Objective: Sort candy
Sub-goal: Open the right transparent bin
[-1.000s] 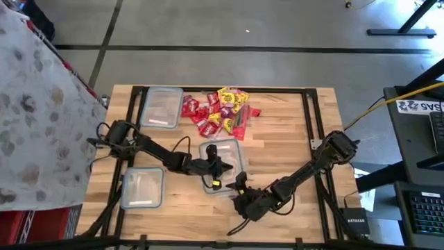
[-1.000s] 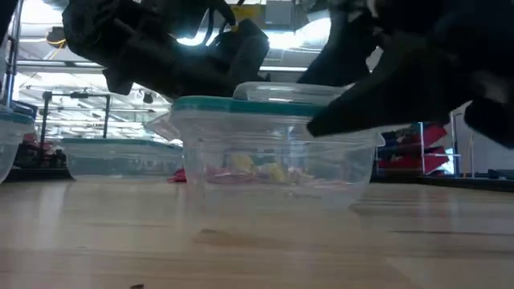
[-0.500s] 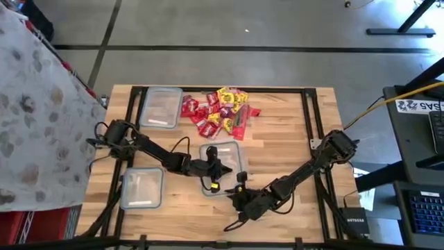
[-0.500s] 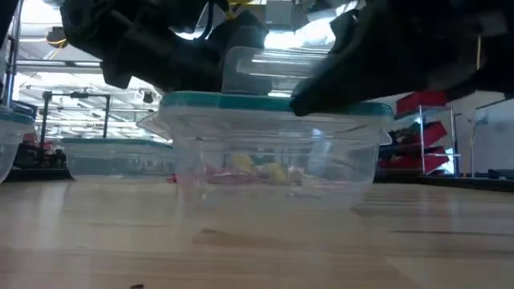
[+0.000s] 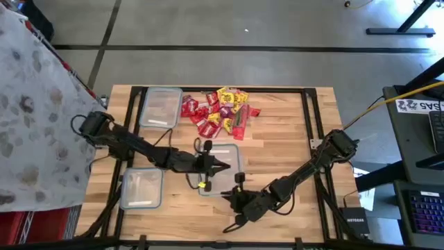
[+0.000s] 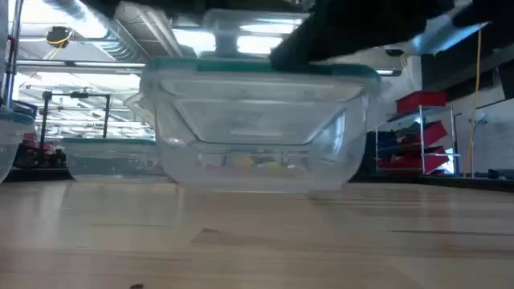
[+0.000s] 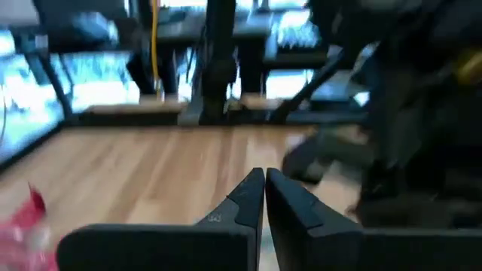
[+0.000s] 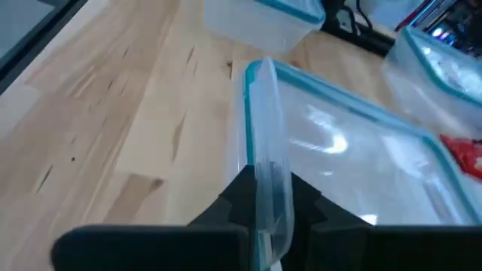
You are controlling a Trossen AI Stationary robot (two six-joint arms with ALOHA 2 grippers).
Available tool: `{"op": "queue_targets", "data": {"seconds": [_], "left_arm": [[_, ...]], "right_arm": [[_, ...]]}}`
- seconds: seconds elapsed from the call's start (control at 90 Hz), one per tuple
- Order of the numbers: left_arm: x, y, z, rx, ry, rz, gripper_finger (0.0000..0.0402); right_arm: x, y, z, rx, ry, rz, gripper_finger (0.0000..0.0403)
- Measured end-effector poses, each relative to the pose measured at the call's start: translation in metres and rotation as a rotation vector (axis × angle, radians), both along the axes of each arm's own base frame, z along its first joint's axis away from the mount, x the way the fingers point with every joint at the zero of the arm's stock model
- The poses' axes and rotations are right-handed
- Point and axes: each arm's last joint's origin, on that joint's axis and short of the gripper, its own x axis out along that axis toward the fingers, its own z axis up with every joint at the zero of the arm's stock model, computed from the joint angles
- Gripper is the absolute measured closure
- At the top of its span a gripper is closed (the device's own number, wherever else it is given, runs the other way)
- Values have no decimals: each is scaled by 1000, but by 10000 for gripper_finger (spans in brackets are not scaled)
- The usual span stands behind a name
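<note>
Wooden slatted table (image 5: 277, 132) under a workshop of shelving. Right gripper (image 8: 262, 197) pinches the teal-rimmed clear lidded tub (image 5: 222, 167) by its lid's edge; left gripper (image 7: 264, 197), fingers together and empty, sits over the tub's lid. Red and yellow wrapped candy (image 5: 220, 111) lies heaped beyond both, seemingly without common direction.

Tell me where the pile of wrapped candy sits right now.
In the high view, the pile of red and yellow wrapped candy lies at the table's far edge, centre, just right of a clear rectangular plastic tub and beyond the middle tub.
</note>
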Motion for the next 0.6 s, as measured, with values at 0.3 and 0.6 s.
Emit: {"op": "queue_targets", "data": {"seconds": [0.3,0.6], "left_arm": [[-30,-23,42,-55,-130,-92,402],[-57,-74,33,-5,-34,-228,402]], "right_arm": [[5,-1,20,-66,65,-56,392],[14,-15,35,82,-31,-201,392]]}}
